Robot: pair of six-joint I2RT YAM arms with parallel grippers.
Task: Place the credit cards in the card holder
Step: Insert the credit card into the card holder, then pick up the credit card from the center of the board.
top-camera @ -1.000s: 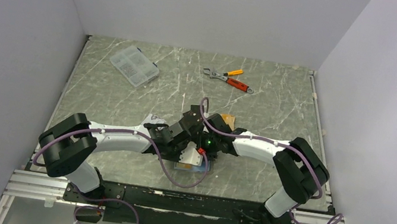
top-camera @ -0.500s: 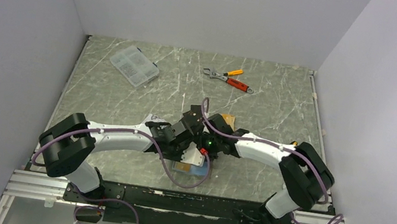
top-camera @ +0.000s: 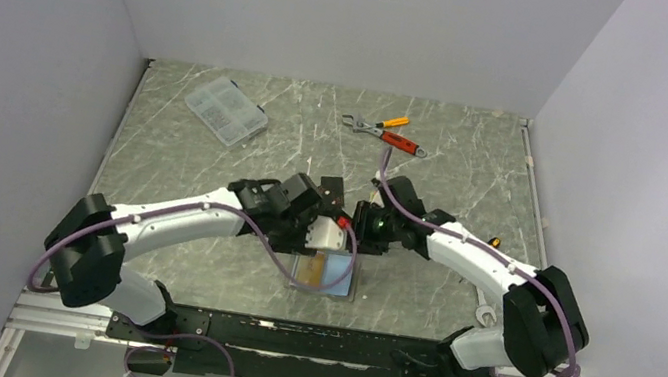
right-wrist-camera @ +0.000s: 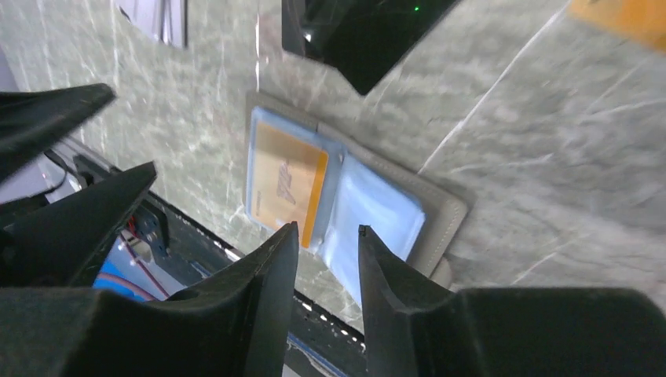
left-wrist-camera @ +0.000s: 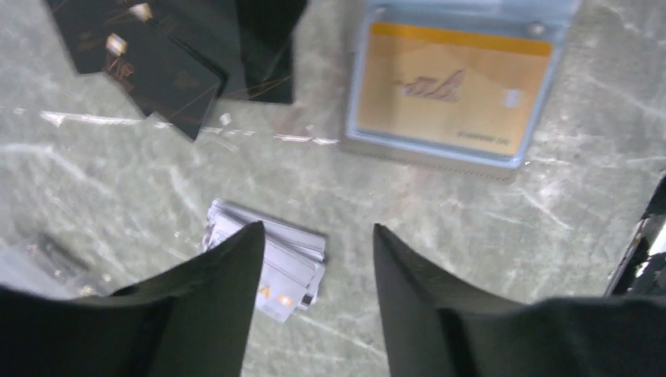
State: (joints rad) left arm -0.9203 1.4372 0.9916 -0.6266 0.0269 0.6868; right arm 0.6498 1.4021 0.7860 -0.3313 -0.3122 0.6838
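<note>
Card holder (top-camera: 304, 273) is laid open and flat on the desk (top-camera: 190, 176) at 6 o'clock, near the front edge, under both wrists. One orange-gold card (left-wrist-camera: 451, 98) is seated in a blue-grey pocket of the lining.

In the left wrist view the holder is seen at 1 o'clock. Black cards (left-wrist-camera: 149, 55) are fanned flat on the desk at 10 o'clock, apart from the holder. Silvery-grey cards (left-wrist-camera: 294, 263) are stacked at 7 o'clock, partly covered by one fingertip.

Left fingers (left-wrist-camera: 228, 290) are spread above the desk, nothing gripped. Right fingers (right-wrist-camera: 259, 290) are parted by a narrow gap, nothing gripped; the holder is seen just past their tips.

Clear compartment box (top-camera: 226, 111) is placed at 11 o'clock. Wrench and pliers (top-camera: 384, 134) are placed at 12 o'clock. Both are well apart from the holder.
</note>
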